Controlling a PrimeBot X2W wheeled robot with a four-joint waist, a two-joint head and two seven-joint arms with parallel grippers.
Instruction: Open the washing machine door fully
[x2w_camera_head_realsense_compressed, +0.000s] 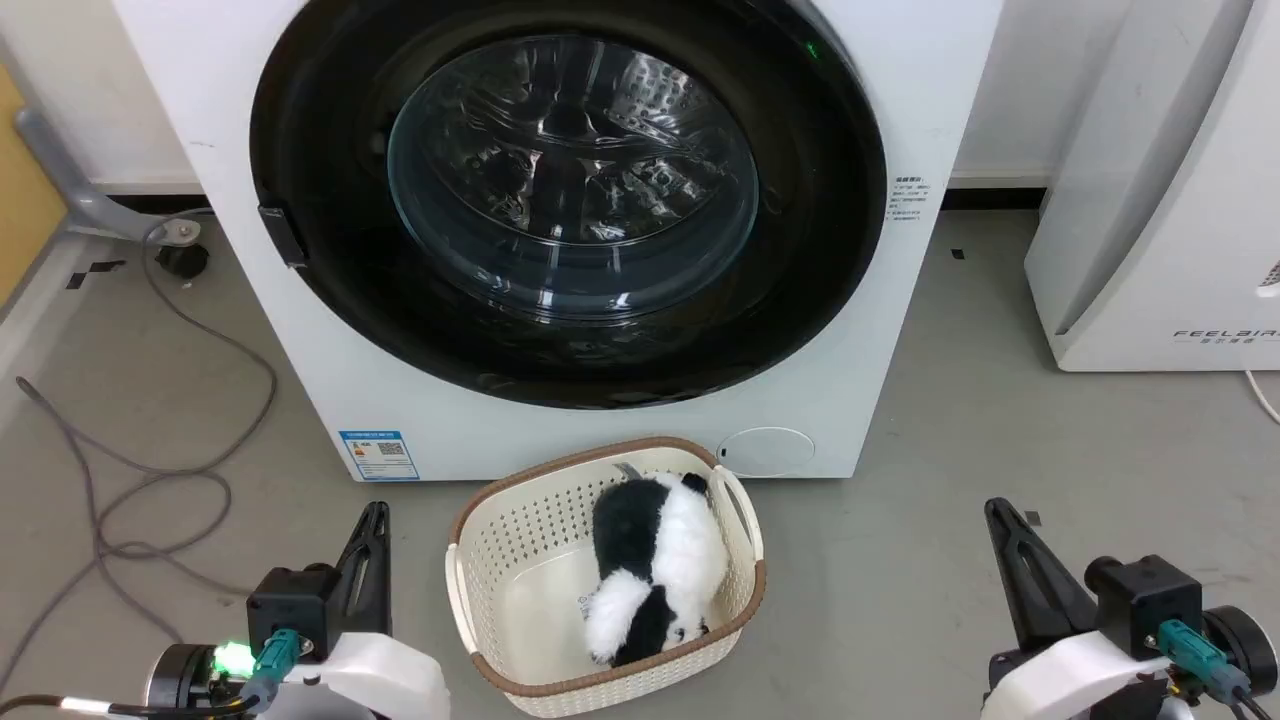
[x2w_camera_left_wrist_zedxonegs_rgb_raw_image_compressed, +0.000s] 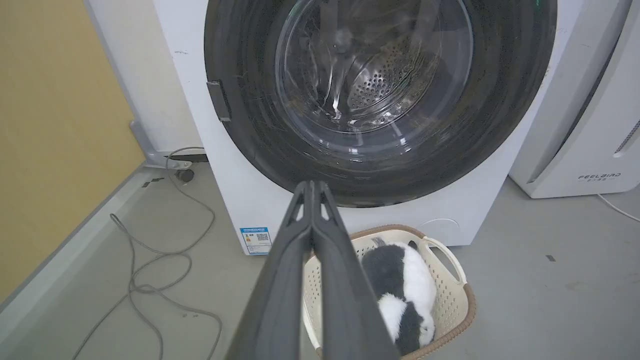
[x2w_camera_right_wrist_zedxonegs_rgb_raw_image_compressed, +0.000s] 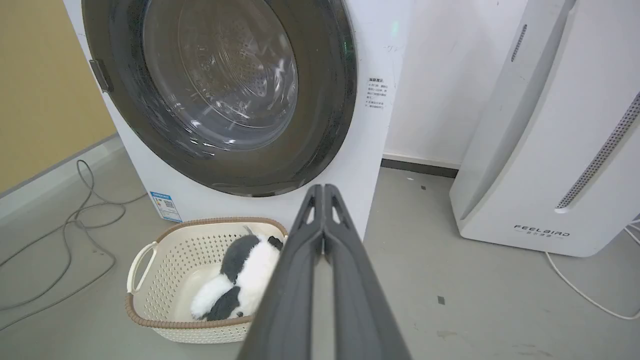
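The one washing machine door is round, with a wide glossy black rim around a bulging clear glass bowl. It lies flat against the white front panel, with a small dark latch tab on its left rim.

On the grey floor below stands one cream perforated plastic laundry basket with a brown rim and two loop handles. It holds one fluffy black-and-white plush toy.

Two claws are low and apart from the door. The left claw and right claw are both clenched, fingers pressed together on nothing.

The wrist views add a yellow wall. The right wrist view resolves the slotted grille of one white air purifier.
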